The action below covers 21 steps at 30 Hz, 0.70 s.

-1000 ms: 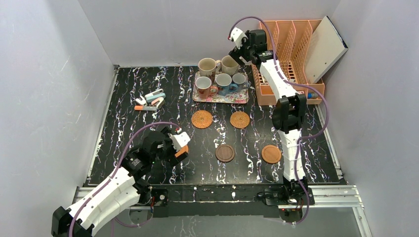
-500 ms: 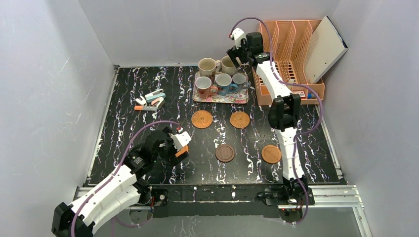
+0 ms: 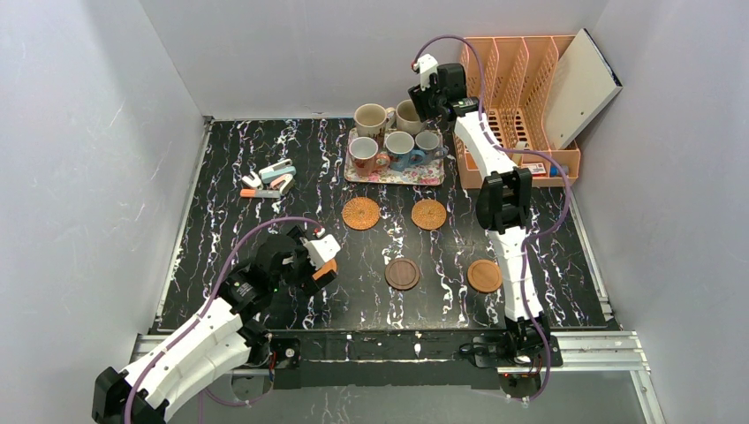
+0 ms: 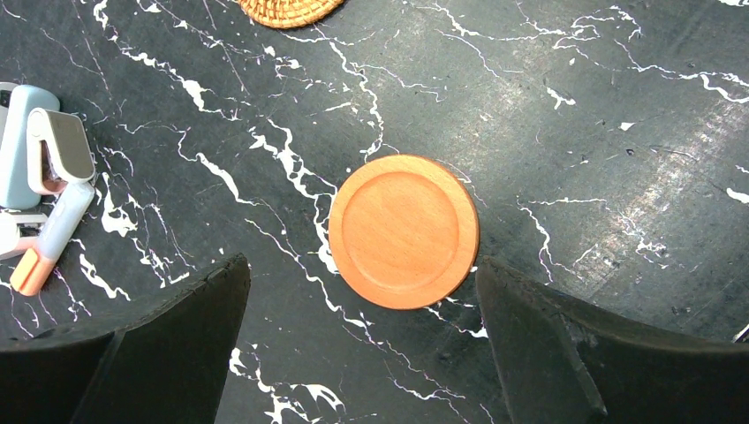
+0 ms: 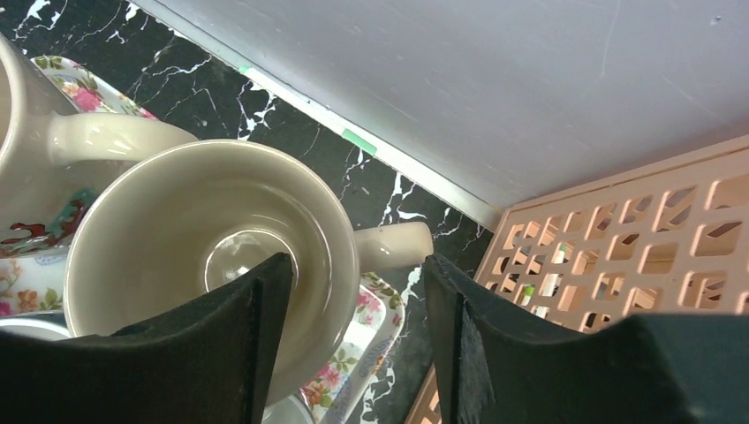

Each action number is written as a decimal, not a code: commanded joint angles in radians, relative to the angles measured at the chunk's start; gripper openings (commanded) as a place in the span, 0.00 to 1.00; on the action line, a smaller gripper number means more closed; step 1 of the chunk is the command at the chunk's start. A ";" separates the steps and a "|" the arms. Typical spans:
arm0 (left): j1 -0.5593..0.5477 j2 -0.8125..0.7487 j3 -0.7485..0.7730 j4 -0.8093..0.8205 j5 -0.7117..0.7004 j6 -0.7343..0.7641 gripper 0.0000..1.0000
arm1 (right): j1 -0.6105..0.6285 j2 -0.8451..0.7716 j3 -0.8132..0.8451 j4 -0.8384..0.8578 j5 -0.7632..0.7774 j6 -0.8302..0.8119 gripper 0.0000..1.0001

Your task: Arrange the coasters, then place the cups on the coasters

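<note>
**Left tool.** The left tool (image 4: 362, 274) hovers above a smooth orange-brown coaster (image 4: 404, 231) that lies flat on the tabletop (image 4: 574, 132). Its fingers are spread wide, one to each side of the disc and clear of it.

**Right tool.** The right tool (image 5: 356, 265) is positioned at the rear-right cream mug (image 5: 177, 230), which stands on the floral tray (image 3: 394, 177). One finger sits inside the mug and the other outside, beside the handle. The fingers are spread, and a gap shows at the mug wall.

**Remaining coasters.** These lie apart on the tabletop in front of the tray:
- woven coaster (image 3: 360, 213)
- second woven coaster (image 3: 428, 214)
- dark brown coaster (image 3: 402, 274)
- second orange-brown coaster (image 3: 484, 276)
</note>
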<state>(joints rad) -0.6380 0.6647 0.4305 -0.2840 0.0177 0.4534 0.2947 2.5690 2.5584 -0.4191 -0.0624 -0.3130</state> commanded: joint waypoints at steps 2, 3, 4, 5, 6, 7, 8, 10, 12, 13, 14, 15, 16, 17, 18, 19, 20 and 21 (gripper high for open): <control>0.002 -0.010 -0.012 0.005 -0.004 0.008 0.98 | -0.005 0.026 0.048 -0.035 0.010 0.047 0.61; 0.002 -0.010 -0.012 0.006 -0.004 0.008 0.98 | -0.005 0.026 0.048 -0.043 0.012 0.056 0.60; 0.002 -0.008 -0.013 0.005 -0.004 0.008 0.98 | -0.005 0.024 0.047 -0.050 0.010 0.065 0.58; 0.002 -0.007 -0.013 0.006 -0.004 0.008 0.98 | -0.005 0.020 0.043 -0.054 0.008 0.074 0.56; 0.002 -0.006 -0.013 0.006 -0.004 0.008 0.98 | -0.004 0.018 0.042 -0.056 0.008 0.084 0.55; 0.002 -0.007 -0.013 0.006 -0.004 0.008 0.98 | -0.005 0.016 0.040 -0.059 0.007 0.091 0.52; 0.002 -0.005 -0.013 0.007 -0.004 0.008 0.98 | -0.005 0.015 0.040 -0.061 0.008 0.099 0.50; 0.002 -0.007 -0.013 0.006 -0.004 0.008 0.98 | -0.005 0.015 0.040 -0.065 0.007 0.108 0.45; 0.002 -0.010 -0.013 0.007 -0.004 0.008 0.98 | -0.005 0.016 0.040 -0.069 0.008 0.119 0.36; 0.001 -0.012 -0.013 0.008 -0.004 0.008 0.98 | -0.005 0.015 0.038 -0.072 0.006 0.123 0.33; 0.001 -0.013 -0.013 0.008 -0.004 0.008 0.98 | -0.004 0.015 0.036 -0.074 0.005 0.126 0.30; 0.002 -0.015 -0.013 0.008 -0.004 0.008 0.98 | -0.005 0.015 0.034 -0.076 0.006 0.129 0.28; 0.003 -0.017 -0.014 0.009 -0.004 0.008 0.98 | -0.004 0.016 0.031 -0.077 0.005 0.131 0.26; 0.002 -0.018 -0.014 0.009 -0.004 0.008 0.98 | -0.004 0.016 0.029 -0.078 0.007 0.132 0.25; 0.001 -0.019 -0.015 0.010 -0.004 0.008 0.98 | -0.004 0.017 0.027 -0.077 0.014 0.132 0.24; 0.001 -0.018 -0.015 0.009 -0.005 0.008 0.98 | -0.004 0.019 0.026 -0.076 0.022 0.132 0.23; 0.002 -0.020 -0.015 0.011 -0.004 0.008 0.98 | -0.004 0.020 0.026 -0.074 0.031 0.132 0.19; 0.001 -0.020 -0.015 0.012 -0.004 0.008 0.98 | -0.004 0.020 0.026 -0.070 0.039 0.133 0.13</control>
<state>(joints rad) -0.6380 0.6586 0.4191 -0.2832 0.0151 0.4534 0.2955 2.5763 2.5629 -0.4553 -0.0593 -0.1852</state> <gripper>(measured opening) 0.980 0.238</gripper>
